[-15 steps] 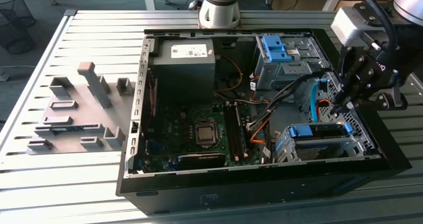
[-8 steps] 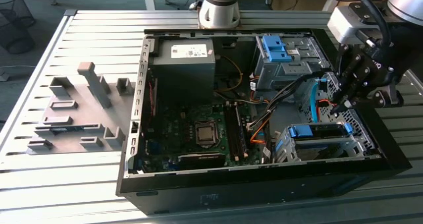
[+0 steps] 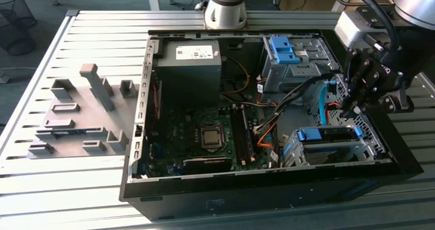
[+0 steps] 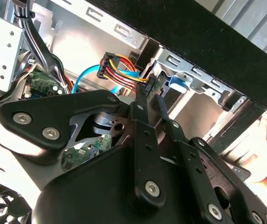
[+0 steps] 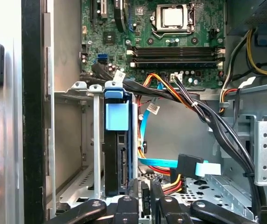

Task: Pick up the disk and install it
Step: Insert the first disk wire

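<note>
Your pincer (image 3: 355, 107) hangs over the open computer case (image 3: 272, 189) at about 3 o'clock in the exterior view, its fingers (image 4: 142, 109) nearly together and holding nothing. The disk (image 5: 116, 140) stands on edge in the metal drive cage (image 5: 77, 140), its blue bracket (image 3: 326, 134) showing near 4 o'clock, just below your pincer. A hand (image 4: 266, 140) rests outside the case.

no readable text, labels illegible

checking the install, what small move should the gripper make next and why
Probably close the fingers on the black cable connector between them: the disk stands in the metal cage with its blue tab showing, while the gripper sits beside it among the cables.
</note>
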Tool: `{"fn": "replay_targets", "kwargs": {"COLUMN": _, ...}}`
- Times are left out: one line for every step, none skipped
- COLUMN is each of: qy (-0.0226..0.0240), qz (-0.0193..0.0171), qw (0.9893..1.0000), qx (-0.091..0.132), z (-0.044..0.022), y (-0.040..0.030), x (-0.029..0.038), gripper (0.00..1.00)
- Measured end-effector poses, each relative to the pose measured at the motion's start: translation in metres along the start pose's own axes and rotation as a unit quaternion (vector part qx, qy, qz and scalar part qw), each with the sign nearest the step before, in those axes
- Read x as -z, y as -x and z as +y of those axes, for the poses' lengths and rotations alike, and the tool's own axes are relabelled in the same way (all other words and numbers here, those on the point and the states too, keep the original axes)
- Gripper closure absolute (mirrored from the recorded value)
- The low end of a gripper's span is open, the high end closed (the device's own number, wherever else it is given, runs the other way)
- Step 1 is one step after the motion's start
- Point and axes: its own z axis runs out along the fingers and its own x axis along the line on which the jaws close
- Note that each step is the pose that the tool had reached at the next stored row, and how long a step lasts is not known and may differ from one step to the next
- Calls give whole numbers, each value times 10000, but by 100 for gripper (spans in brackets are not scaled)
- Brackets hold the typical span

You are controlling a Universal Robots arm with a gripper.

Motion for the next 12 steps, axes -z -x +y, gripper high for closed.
{"fn": "replay_targets", "kwargs": {"qy": 0, "qz": -9, "qw": 10000, "qx": 0, "z": 0, "y": 1, "x": -2, "gripper": 75}}
{"fn": "replay_targets", "kwargs": {"qy": 1, "qz": -19, "qw": 10000, "qx": 0, "z": 0, "y": 4, "x": -4, "gripper": 75}}
{"fn": "replay_targets", "kwargs": {"qy": 1, "qz": -23, "qw": 10000, "qx": 0, "z": 0, "y": 7, "x": -7, "gripper": 75}}
{"fn": "replay_targets", "kwargs": {"qy": 1, "qz": -24, "qw": 10000, "qx": 0, "z": 0, "y": 10, "x": -8, "gripper": 75}}
{"fn": "replay_targets", "kwargs": {"qy": 1, "qz": -28, "qw": 10000, "qx": 0, "z": 0, "y": 12, "x": -10, "gripper": 75}}
{"fn": "replay_targets", "kwargs": {"qy": 1, "qz": -30, "qw": 10000, "qx": 0, "z": 0, "y": 16, "x": -10, "gripper": 75}}
{"fn": "replay_targets", "kwargs": {"qy": 1, "qz": -34, "qw": 10000, "qx": 0, "z": 0, "y": 19, "x": -13, "gripper": 75}}
{"fn": "replay_targets", "kwargs": {"qy": 1, "qz": -38, "qw": 10000, "qx": 0, "z": 1, "y": 21, "x": -15, "gripper": 75}}
{"fn": "replay_targets", "kwargs": {"qy": 1, "qz": -41, "qw": 10000, "qx": 0, "z": 0, "y": 22, "x": -16, "gripper": 75}}
{"fn": "replay_targets", "kwargs": {"qy": 1, "qz": -41, "qw": 10000, "qx": 0, "z": 1, "y": 23, "x": -17, "gripper": 75}}
{"fn": "replay_targets", "kwargs": {"qy": 1, "qz": -41, "qw": 10000, "qx": 0, "z": 1, "y": 23, "x": -16, "gripper": 75}}
{"fn": "replay_targets", "kwargs": {"qy": 1, "qz": -42, "qw": 10000, "qx": 0, "z": 1, "y": 23, "x": -17, "gripper": 75}}
